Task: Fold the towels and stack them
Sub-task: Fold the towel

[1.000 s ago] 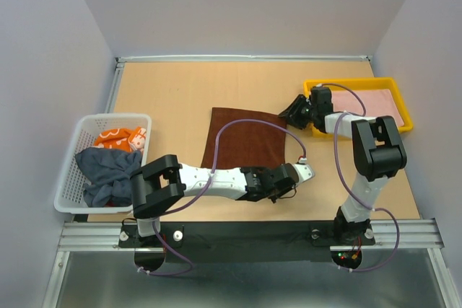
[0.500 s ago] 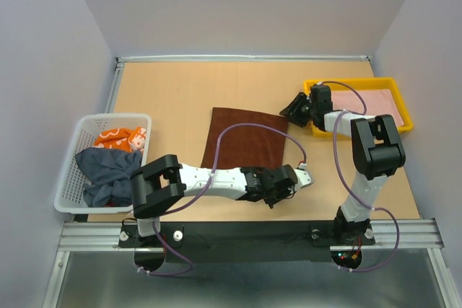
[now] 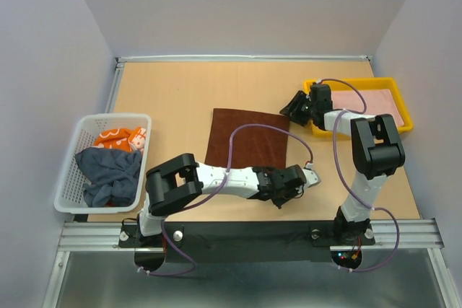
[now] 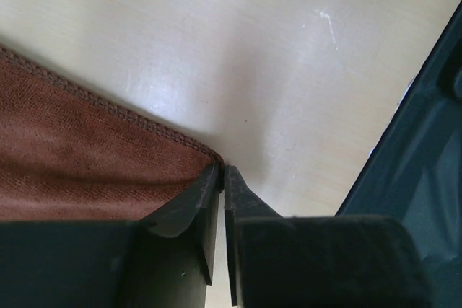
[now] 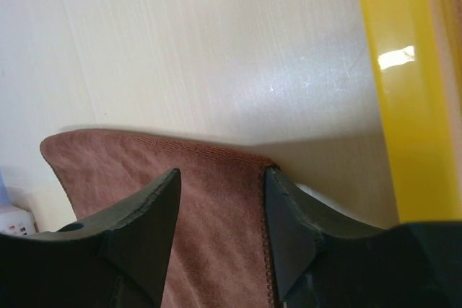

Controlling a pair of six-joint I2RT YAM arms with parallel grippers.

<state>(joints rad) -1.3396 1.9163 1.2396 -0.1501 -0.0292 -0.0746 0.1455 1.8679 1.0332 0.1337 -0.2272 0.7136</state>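
The reddish-brown towel [image 3: 247,138] lies flat in the middle of the table. My left gripper [image 3: 312,177] sits low at its near right corner; in the left wrist view the towel [image 4: 72,156] ends just at the fingertips [image 4: 206,185]. The jaws there stand a thin slit apart, with the towel's corner between them. My right gripper [image 3: 292,110] hovers open over the far right corner, its fingers [image 5: 144,214] straddling the towel [image 5: 216,250]. An orange patterned towel [image 3: 119,138] and a dark navy towel [image 3: 108,174] lie crumpled in the basket.
The white mesh basket [image 3: 115,116] stands at the left edge. A yellow tray [image 3: 357,81] holding a pink cloth [image 3: 375,102] sits at the back right, its rim [image 5: 397,106] close beside my right gripper. Purple-grey walls enclose the table.
My left arm has slid to the right along the towel's near edge, and its jaws have parted slightly at the corner. The right gripper has barely moved.
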